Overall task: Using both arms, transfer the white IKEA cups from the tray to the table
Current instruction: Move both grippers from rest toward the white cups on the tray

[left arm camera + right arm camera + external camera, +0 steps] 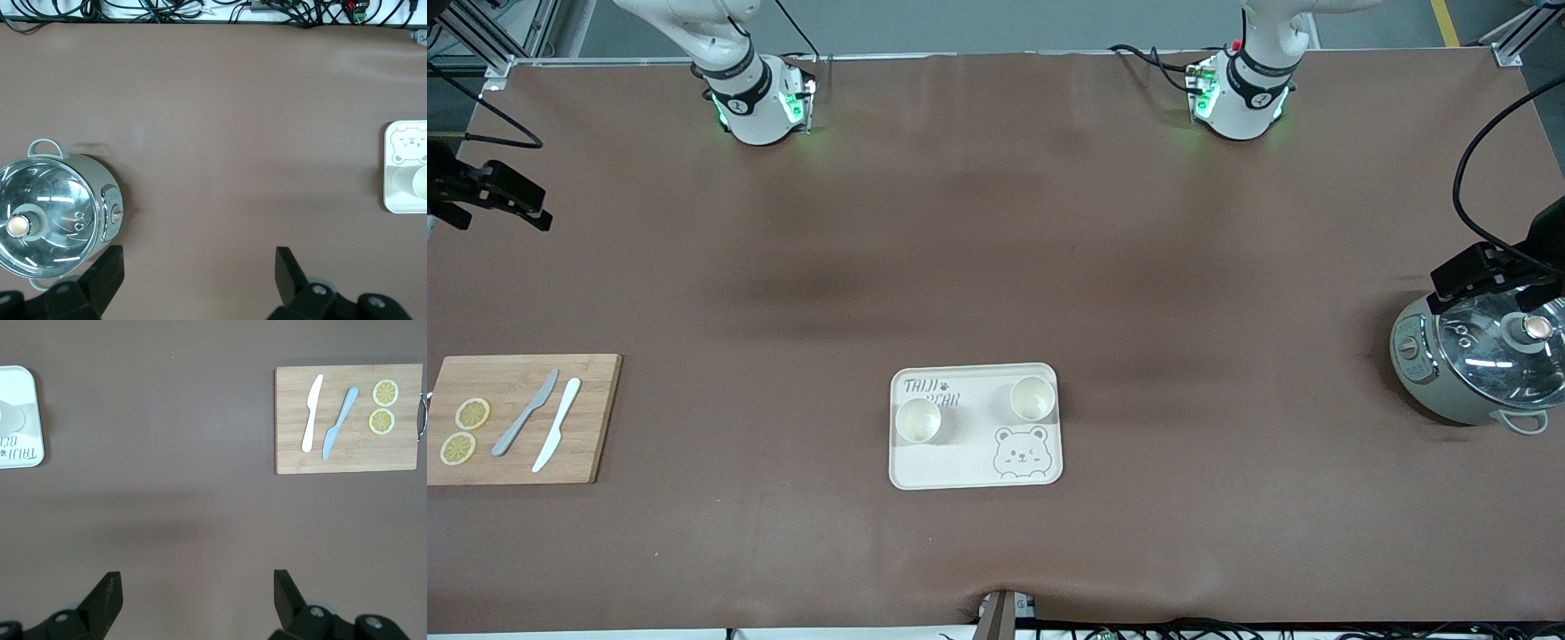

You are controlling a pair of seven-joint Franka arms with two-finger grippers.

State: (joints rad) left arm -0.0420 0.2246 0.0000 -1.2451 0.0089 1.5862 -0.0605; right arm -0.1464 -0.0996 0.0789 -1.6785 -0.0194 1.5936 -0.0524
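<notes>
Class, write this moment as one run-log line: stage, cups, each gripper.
stage: not begun | two cream-white handleless cups: upright on beige bear tray | left gripper: open, above cooker end | right gripper: open, near bamboo board

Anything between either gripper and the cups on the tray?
Nothing visible. Both cups stand on the tray. Bare table lies between them and each gripper: the left gripper open above the pot, the right gripper open near the cutting board.
</notes>
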